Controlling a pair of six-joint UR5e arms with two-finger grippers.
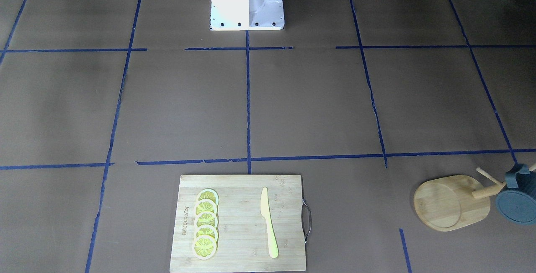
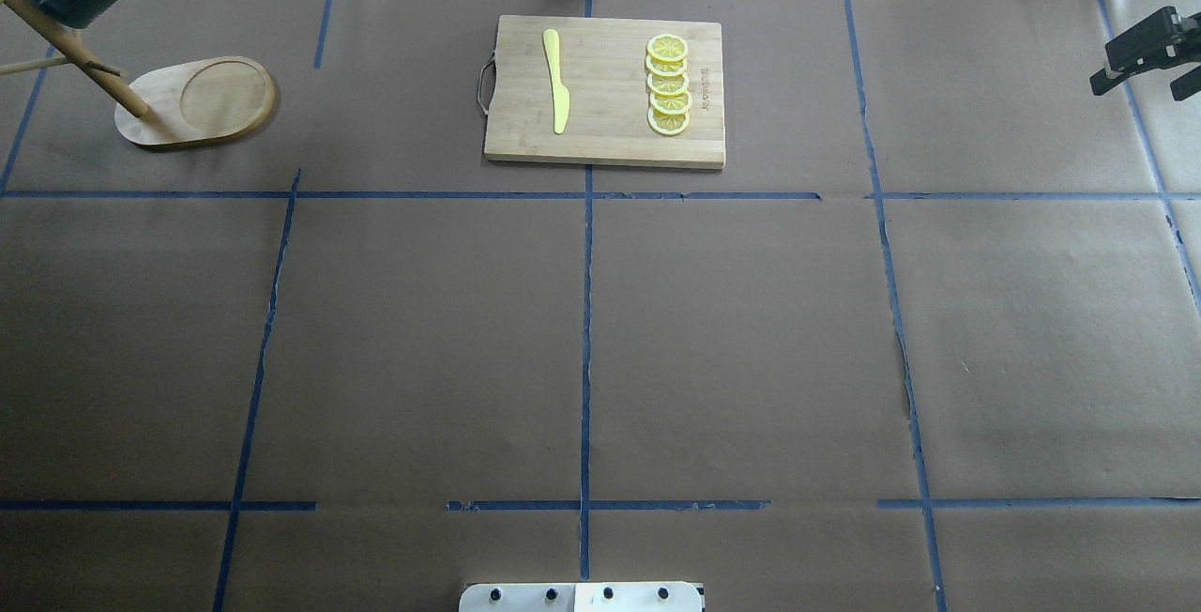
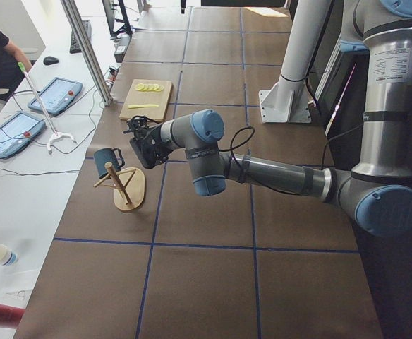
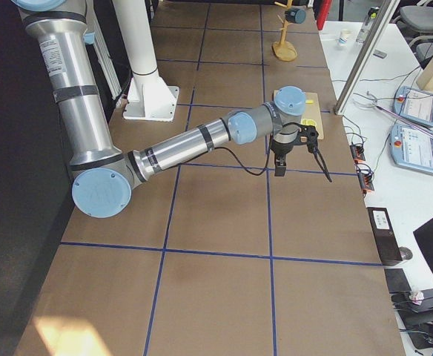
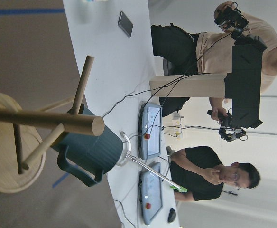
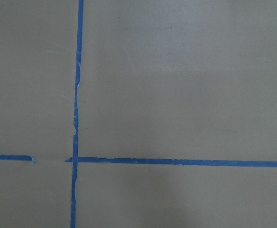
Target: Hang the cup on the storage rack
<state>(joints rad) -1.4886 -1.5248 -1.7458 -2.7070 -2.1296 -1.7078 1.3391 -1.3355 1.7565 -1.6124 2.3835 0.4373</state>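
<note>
OK, the cup point(image 3: 107, 161) is up on the storage rack point(image 3: 130, 191), hanging off an upper peg, flat bottom facing outward, at the far-left corner of the table point(image 2: 600, 330). L gripper point(image 3: 134, 141) hovers just beside it on the robot's side, looks clear of it; can't tell how wide it's open. R gripper point(image 2: 1137, 86) is well apart at the opposite end, fingers spread, holding nothing.
</note>
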